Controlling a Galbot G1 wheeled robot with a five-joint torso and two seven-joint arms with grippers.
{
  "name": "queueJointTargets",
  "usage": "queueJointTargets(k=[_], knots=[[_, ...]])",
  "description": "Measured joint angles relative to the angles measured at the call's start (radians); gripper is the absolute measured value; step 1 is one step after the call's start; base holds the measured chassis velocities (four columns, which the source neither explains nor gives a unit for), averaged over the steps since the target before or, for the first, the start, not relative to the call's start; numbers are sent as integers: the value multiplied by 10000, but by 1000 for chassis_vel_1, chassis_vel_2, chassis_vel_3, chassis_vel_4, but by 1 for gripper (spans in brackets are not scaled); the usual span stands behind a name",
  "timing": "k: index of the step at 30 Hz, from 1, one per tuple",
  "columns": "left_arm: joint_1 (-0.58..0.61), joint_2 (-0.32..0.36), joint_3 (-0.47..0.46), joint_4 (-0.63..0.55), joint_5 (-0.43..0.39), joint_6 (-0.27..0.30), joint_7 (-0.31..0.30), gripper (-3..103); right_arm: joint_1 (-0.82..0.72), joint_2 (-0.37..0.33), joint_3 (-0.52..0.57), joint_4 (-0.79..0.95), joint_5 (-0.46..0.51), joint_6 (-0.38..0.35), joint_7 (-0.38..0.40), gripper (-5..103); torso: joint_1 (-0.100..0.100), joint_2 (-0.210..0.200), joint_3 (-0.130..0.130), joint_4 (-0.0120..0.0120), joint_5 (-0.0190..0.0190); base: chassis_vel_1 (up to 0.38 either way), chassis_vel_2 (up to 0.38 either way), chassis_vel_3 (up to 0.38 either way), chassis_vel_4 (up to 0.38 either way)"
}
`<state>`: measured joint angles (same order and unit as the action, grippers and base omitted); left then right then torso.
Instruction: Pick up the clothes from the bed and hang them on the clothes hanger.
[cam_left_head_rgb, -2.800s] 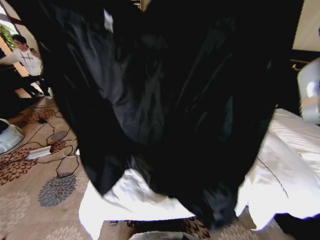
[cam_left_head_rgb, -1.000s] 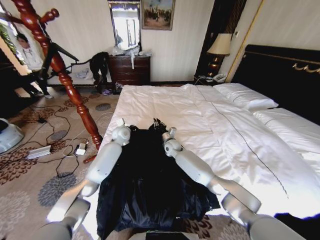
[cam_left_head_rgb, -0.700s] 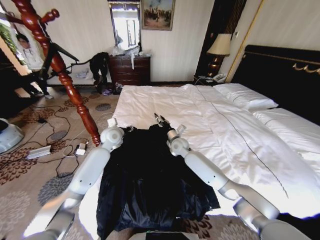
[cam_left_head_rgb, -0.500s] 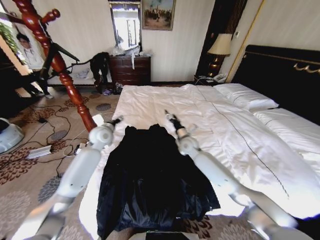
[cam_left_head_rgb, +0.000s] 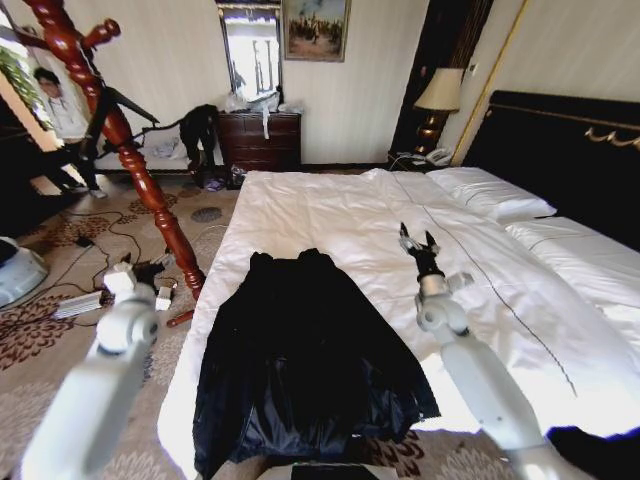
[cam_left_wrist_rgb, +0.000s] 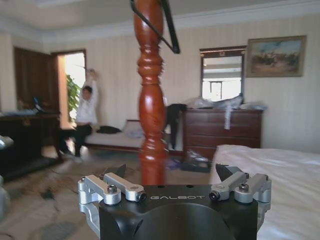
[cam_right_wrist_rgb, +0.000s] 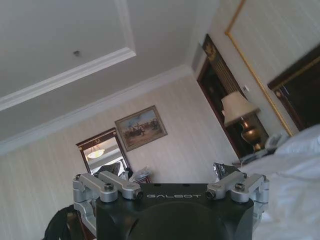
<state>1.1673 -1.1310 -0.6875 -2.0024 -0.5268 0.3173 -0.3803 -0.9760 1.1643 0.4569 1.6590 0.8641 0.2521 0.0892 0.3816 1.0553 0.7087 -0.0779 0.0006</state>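
Observation:
The clothes, one black coat (cam_left_head_rgb: 300, 350), lie spread flat on the near left part of the bed (cam_left_head_rgb: 350, 205), hem hanging over the foot edge. Neither gripper touches the coat. My left gripper (cam_left_head_rgb: 140, 272) is out over the floor left of the bed, open and empty. It faces the clothes hanger (cam_left_wrist_rgb: 151, 105), whose reddish-brown pole (cam_left_head_rgb: 135, 165) stands beside the bed's left edge. My right gripper (cam_left_head_rgb: 418, 240) is raised above the white duvet to the right of the coat, pointing up, open and empty. Both pairs of fingers (cam_left_wrist_rgb: 114, 171) (cam_right_wrist_rgb: 225, 171) stand apart.
Cables and a power strip (cam_left_head_rgb: 78, 303) lie on the patterned carpet left of the bed. A brown dresser (cam_left_head_rgb: 260, 138) with a dark garment beside it stands at the far wall. A black headboard (cam_left_head_rgb: 560, 150) and a lamp (cam_left_head_rgb: 438, 92) are at the right.
The coat, earlier held up in front of the camera, now lies released on the bed. Both arms have swung outward from its collar, left toward the floor, right up over the duvet.

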Motion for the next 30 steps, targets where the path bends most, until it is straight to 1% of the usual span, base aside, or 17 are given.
queueJointTargets(k=[1, 2, 3, 4, 5, 6, 8, 10, 11, 14, 16, 17, 19, 21, 22, 25, 30], knots=[[219, -558, 115, -259, 31, 102, 169, 100, -241, 210, 18, 192, 258, -15, 6, 100, 1, -1, 0, 0, 1, 0, 0, 0, 0], [219, -558, 115, -259, 31, 102, 169, 100, -241, 210, 18, 192, 258, -15, 6, 100, 1, -1, 0, 0, 1, 0, 0, 0, 0], [441, -978, 247, -372, 256, 105, 350, 100, -489, 256, -22, 436, 530, -140, 191, 100, 1, 0, 0, 0, -4, 0, 0, 0, 0], [706, -1312, 372, -396, 634, -3, 539, 100, -739, 191, -121, 718, 817, -437, 692, 100, 1, 0, 0, -4, -5, 0, 0, 0, 0], [1098, -1647, 500, -379, 1444, -289, 766, 100, -1097, -158, -351, 1258, 1346, -1141, 2021, 100, 1, 0, 0, -3, -2, 0, 0, 0, 0], [1098, -1647, 500, -379, 1444, -289, 766, 100, -1097, -158, -351, 1258, 1346, -1141, 2021, 100, 1, 0, 0, -3, -2, 0, 0, 0, 0], [1624, -2006, 551, -361, 2273, -587, 918, 100, -1614, -1081, -747, 2257, 2778, -2686, 4409, 100, 0, 0, 0, 0, -6, 0, 0, 0, 0], [1887, -2227, 511, -435, 2392, -641, 919, 100, -1927, -1897, -1002, 3163, 4279, -4013, 6054, 100, 0, 0, 0, -2, -5, 0, 0, 0, 0], [1887, -2227, 511, -435, 2392, -641, 919, 100, -1927, -1897, -1002, 3163, 4279, -4013, 6054, 100, 0, 0, 0, -2, -5, 0, 0, 0, 0], [2025, -2421, 455, -519, 2411, -651, 863, 100, -1890, -2712, -1147, 4056, 6405, -5587, 7330, 100, 0, 0, 0, -2, -6, 0, 0, 0, 0], [2093, -2491, 449, -575, 2387, -633, 790, 100, -1601, -3041, -1360, 4065, 7166, -6434, 7542, 100, 1, 0, 0, 2, -7, 0, 0, 0, 0], [2093, -2491, 449, -575, 2387, -633, 790, 100, -1601, -3041, -1360, 4065, 7166, -6434, 7542, 100, 1, 0, 0, 2, -7, 0, 0, 0, 0], [2158, -2540, 453, -638, 2310, -593, 724, 100, -1299, -3215, -1708, 3641, 7007, -6884, 7526, 100, 2, 0, 2, 2, -4, 0, 0, 0, 0], [2229, -2550, 473, -758, 2153, -524, 665, 100, -1019, -3325, -1921, 3131, 7065, -7650, 7512, 100, 4, -1, 2, 3, -3, 0, 0, 0, 0], [2229, -2550, 473, -758, 2153, -524, 665, 100, -1019, -3325, -1921, 3131, 7065, -7650, 7512, 100, 4, -1, 2, 3, -3, 0, 0, 0, 0], [2335, -2430, 459, -894, 2039, -477, 605, 100, -978, -3473, -1965, 2895, 7215, -8562, 7703, 100, 3, -2, 2, 0, -5, 0, 0, 0, 0], [2438, -2196, 369, -1033, 1865, -434, 548, 100, -1138, -3610, -1909, 2860, 6742, -8716, 7953, 100, 4, -2, 2, -1, -5, 0, 0, 0, 0]])
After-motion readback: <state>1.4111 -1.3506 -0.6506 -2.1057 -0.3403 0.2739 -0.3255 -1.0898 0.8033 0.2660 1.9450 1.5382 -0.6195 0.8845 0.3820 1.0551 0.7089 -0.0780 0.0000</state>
